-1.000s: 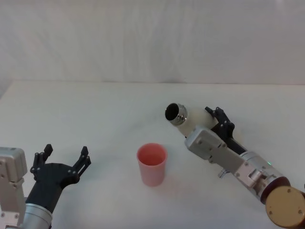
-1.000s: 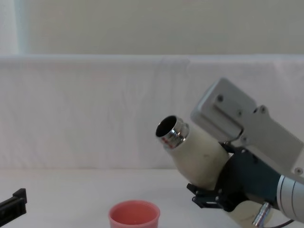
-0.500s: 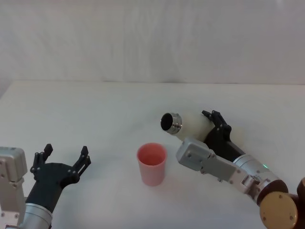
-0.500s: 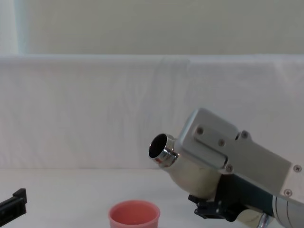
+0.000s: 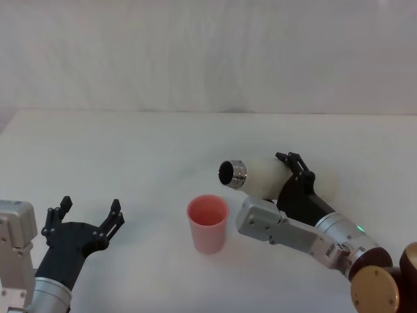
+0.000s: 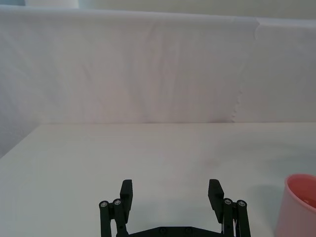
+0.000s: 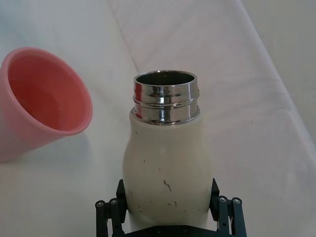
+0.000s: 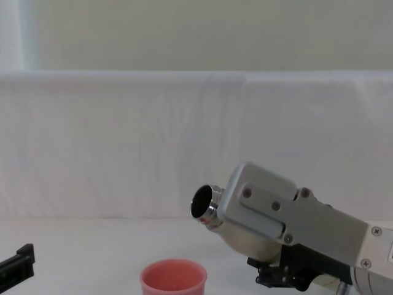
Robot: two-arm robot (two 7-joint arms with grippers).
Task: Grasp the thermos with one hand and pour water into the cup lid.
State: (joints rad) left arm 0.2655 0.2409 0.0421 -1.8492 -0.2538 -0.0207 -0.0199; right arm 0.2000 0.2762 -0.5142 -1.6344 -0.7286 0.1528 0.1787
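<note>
My right gripper (image 5: 290,171) is shut on the cream-white thermos (image 5: 257,175), holding it tilted almost level above the table. Its open steel neck (image 5: 231,173) points left toward the pink cup lid (image 5: 208,223), which stands upright just left of and below the mouth. From the right wrist the thermos (image 7: 166,159) sits between the black fingers (image 7: 109,213), with the cup lid (image 7: 39,98) beside the neck. In the chest view the thermos mouth (image 8: 203,203) hangs above the cup lid (image 8: 172,278). My left gripper (image 5: 86,220) rests open at the near left, away from both.
A white table (image 5: 130,150) runs back to a white cloth backdrop (image 5: 208,52). My left gripper's fingers (image 6: 127,190) show over bare tabletop, with the cup lid (image 6: 298,202) off to one side.
My right gripper has tipped the thermos further down toward level. Its mouth has swung left and lower, closer to the cup lid. The left arm has not moved.
</note>
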